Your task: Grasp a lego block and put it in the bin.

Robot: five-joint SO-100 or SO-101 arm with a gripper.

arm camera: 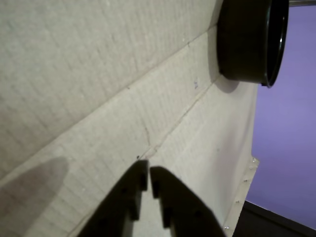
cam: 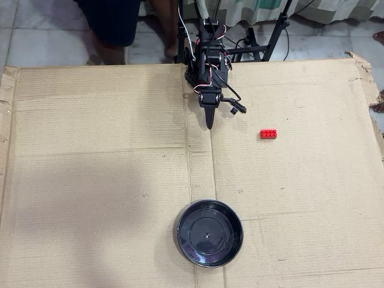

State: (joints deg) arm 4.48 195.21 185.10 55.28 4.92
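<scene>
Overhead view: gripper closed, empty; lego block at its 3 o'clock, apart; bin at 6 o'clock. Wrist view: bin visible at 1 o'clock, block absent from frame.

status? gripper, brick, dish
Gripper shut, empty, over bare cardboard. Red brick untouched, to its right in overhead view. Black dish empty. Nothing in the way.
</scene>
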